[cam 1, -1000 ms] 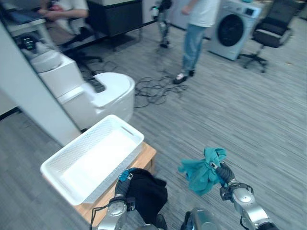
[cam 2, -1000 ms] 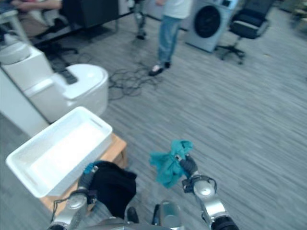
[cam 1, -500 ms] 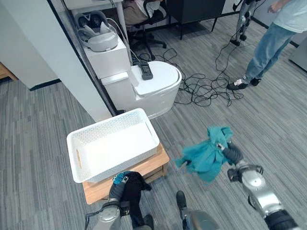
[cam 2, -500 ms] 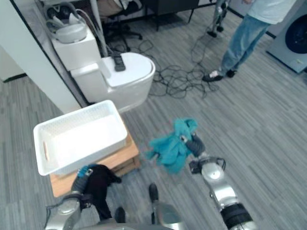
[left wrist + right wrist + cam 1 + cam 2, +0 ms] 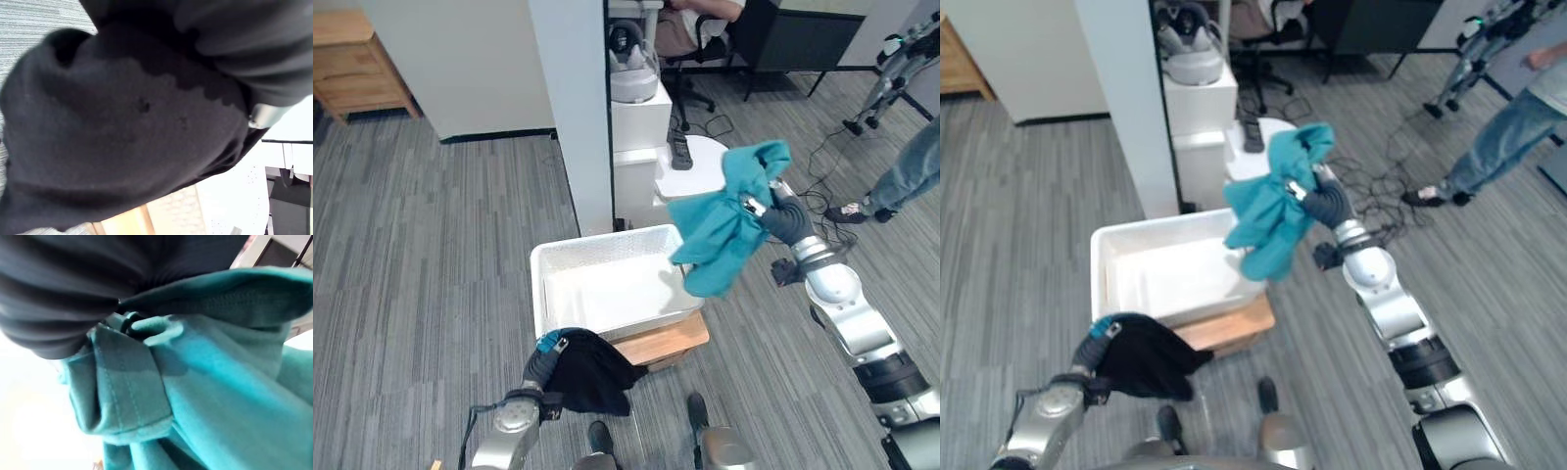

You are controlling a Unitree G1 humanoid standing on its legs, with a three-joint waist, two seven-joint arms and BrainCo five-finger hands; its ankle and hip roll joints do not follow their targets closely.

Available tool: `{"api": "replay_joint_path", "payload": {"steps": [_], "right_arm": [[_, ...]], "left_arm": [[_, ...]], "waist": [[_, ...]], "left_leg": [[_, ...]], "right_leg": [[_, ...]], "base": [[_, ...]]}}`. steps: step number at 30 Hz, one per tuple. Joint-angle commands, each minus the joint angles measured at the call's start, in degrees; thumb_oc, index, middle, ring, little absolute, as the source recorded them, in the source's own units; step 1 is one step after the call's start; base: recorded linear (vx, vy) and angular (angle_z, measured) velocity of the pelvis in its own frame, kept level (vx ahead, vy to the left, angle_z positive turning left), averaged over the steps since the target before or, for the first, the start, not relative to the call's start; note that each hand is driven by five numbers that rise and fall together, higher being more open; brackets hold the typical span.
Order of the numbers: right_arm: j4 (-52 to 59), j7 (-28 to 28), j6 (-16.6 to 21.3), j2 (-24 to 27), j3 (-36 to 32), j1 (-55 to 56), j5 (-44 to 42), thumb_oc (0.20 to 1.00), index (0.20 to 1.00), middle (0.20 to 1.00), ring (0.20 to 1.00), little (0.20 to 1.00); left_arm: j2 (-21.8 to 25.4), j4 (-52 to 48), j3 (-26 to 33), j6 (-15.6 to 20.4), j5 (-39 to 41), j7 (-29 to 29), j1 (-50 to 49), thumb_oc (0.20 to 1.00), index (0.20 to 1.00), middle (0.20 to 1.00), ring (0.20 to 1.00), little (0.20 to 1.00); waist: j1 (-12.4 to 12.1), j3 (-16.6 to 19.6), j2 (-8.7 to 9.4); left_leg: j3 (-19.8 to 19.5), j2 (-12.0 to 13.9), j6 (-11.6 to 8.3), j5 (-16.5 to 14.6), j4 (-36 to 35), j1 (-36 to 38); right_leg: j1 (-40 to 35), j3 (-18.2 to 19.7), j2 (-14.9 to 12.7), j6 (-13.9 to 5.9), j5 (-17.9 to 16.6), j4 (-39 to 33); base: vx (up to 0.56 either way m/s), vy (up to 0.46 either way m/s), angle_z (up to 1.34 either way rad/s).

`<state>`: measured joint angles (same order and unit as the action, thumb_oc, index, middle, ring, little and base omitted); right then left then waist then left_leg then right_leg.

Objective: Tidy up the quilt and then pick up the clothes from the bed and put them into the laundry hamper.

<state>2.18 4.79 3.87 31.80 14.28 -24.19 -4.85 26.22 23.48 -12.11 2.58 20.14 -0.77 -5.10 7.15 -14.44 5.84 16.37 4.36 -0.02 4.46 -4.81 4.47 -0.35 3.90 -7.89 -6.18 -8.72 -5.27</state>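
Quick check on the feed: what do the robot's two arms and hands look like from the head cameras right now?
Both arms are silver-grey metal with rounded joint housings. The right hand and left hand wear dark ribbed covers; the left one shows a small teal patch. Black bands ring the right forearm.

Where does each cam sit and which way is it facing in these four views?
Left eye: head, facing down at white hamper; both arms enter from below.
Right eye: head, same scene; right hand grips teal garment.
Left wrist: on the left wrist, facing black garment; dark cover shows.
Right wrist: on the right wrist, facing teal cloth; dark cover shows.
Shared: hamper, both garments, left hand.
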Motion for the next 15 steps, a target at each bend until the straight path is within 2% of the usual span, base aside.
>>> {"api": "replay_joint_path", "payload": {"steps": [1,4,6,12,15], "right_arm": [[-1.95,2.18,1.55,0.26,0.33,-12.21,3.04,0.200,0.200,0.200,0.200,0.200],[-3.25,1.38,0.49,-0.16,2.10,-15.07,3.91,0.200,0.200,0.200,0.200,0.200],[-5.30,0.19,-0.34,-0.73,3.47,-15.48,4.20,0.200,0.200,0.200,0.200,0.200],[-11.23,-2.11,-1.46,-5.31,5.92,-10.98,5.25,0.200,0.200,0.200,0.200,0.200],[-13.41,-3.12,-1.76,-7.61,7.56,-9.11,5.84,0.200,0.200,0.200,0.200,0.200]], "left_arm": [[1.50,-3.41,1.68,4.75,1.96,-0.02,2.12,0.200,0.200,0.200,0.200,0.200],[1.27,-5.56,2.67,4.95,3.43,0.03,1.07,0.200,0.200,0.200,0.200,0.200],[1.76,-11.06,4.10,5.32,5.10,0.75,-0.75,0.200,0.200,0.200,0.200,0.200],[3.75,-20.79,9.59,6.70,5.11,-1.51,-0.14,0.200,0.200,0.200,0.200,0.200],[4.31,-22.62,10.50,7.38,4.93,-1.51,1.14,0.200,0.200,0.200,0.200,0.200]], "waist": [[-0.95,3.29,0.26],[-1.77,3.76,0.12],[-2.79,3.78,-0.29],[-4.39,2.81,-1.39],[-4.87,2.45,-1.98]], "left_leg": [[0.33,0.42,-1.31,-9.37,-0.14,3.31],[0.48,0.67,-1.41,-9.35,-0.15,3.43],[-0.44,1.01,-1.79,-8.88,-0.19,3.04],[-2.26,2.34,-2.96,-7.45,-0.19,1.68],[-2.53,2.61,-3.34,-7.12,-0.19,1.24]], "right_leg": [[0.46,-1.13,-0.84,-2.23,9.92,5.28],[-0.49,-2.07,-1.28,-1.99,9.42,4.17],[-1.60,-2.85,-1.26,-1.54,9.64,2.71],[-2.47,-4.57,-0.69,-0.87,10.73,1.25],[-2.62,-5.17,-0.55,-0.76,10.85,0.70]], "base": [[0.07,-0.075,0.44],[0.06,-0.051,0.07],[0.06,-0.067,0.11],[0.02,-0.092,0.16],[-0.01,-0.065,0.10]]}}
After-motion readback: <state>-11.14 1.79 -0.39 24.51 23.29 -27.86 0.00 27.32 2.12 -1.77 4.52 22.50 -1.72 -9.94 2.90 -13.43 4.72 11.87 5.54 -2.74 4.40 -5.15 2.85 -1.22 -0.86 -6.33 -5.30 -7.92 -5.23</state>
